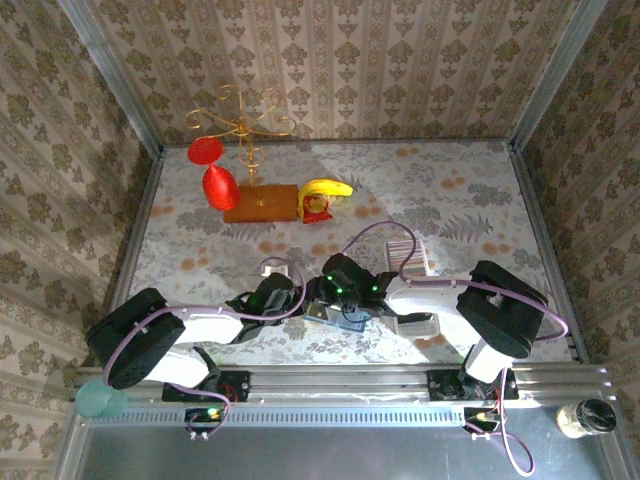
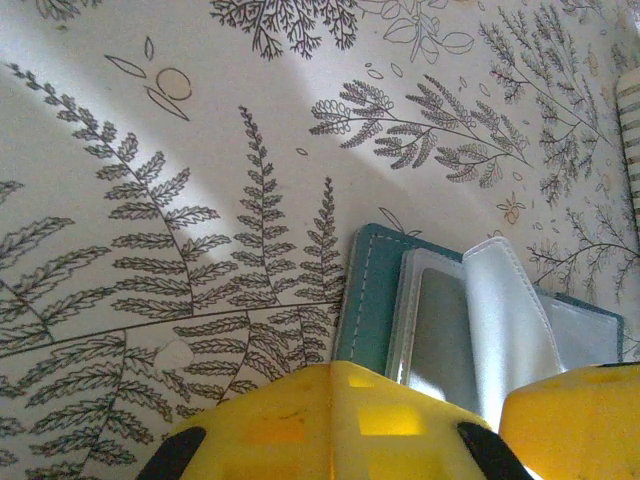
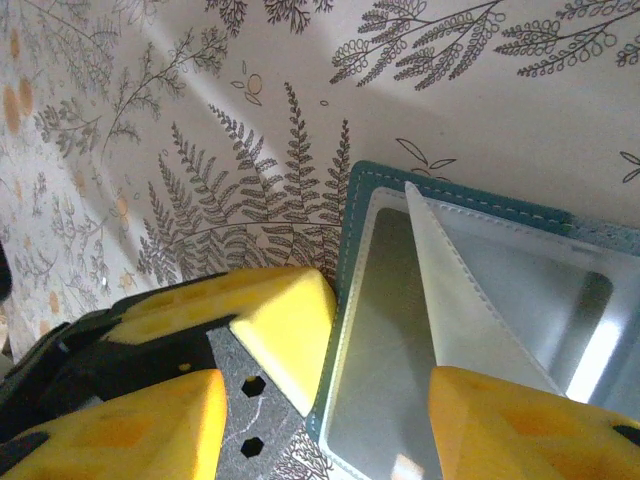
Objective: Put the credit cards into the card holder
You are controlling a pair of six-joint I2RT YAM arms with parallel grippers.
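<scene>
The teal card holder (image 2: 372, 300) (image 3: 352, 215) (image 1: 348, 321) lies open on the fern-print cloth, its clear sleeves fanned up. My left gripper (image 2: 345, 375) (image 1: 312, 306) is shut, and its yellow tip (image 3: 285, 325) touches the holder's left edge. My right gripper (image 3: 330, 430) (image 1: 345, 303) is open and straddles the holder's left page, with one finger (image 2: 575, 420) over a raised sleeve (image 3: 450, 290). A grey surface shows in the left sleeve; whether it is a card I cannot tell. The credit cards (image 1: 408, 255) (image 2: 630, 130) stand as a striped row in a white tray behind the right arm.
A gold stand with red ornaments (image 1: 225, 150), a wooden block (image 1: 262, 203) and a banana (image 1: 328, 188) sit at the back. A white plug (image 1: 276, 268) sits on the left gripper's cable. A white ribbed piece (image 1: 418, 325) lies under the right arm. Patterned walls close in three sides.
</scene>
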